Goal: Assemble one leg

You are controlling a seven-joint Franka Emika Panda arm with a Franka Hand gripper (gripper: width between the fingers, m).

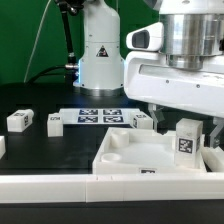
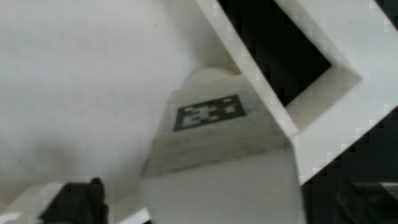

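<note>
- 1 leg (image 1: 187,139) stands upright under the gripper (image 1: 190,122), its tag facing the exterior camera; in the wrist view the leg (image 2: 217,150) fills the middle, tag side up.
- Fingers (image 2: 75,197): only 1 dark tip shows low in the wrist view, but the exterior view shows them open on either side of the leg, so they are not clamped on it.
- Leg's foot sits at the tray (image 1: 120,160), near its corner on the exterior view's right; whether it is seated in a socket or just resting above is hidden.
- Doing it well, by my judgement: keep the leg plumb, line its base squarely over the corner socket, then press or turn straight down without side load, since a tilt would likely jam it.
- Release only once the leg stands firm unaided.
- 4 other small blocks (image 1: 18,120) lie well apart on the black table (image 1: 40,145), beside the marker board (image 1: 98,116); they are out of the way.
</note>
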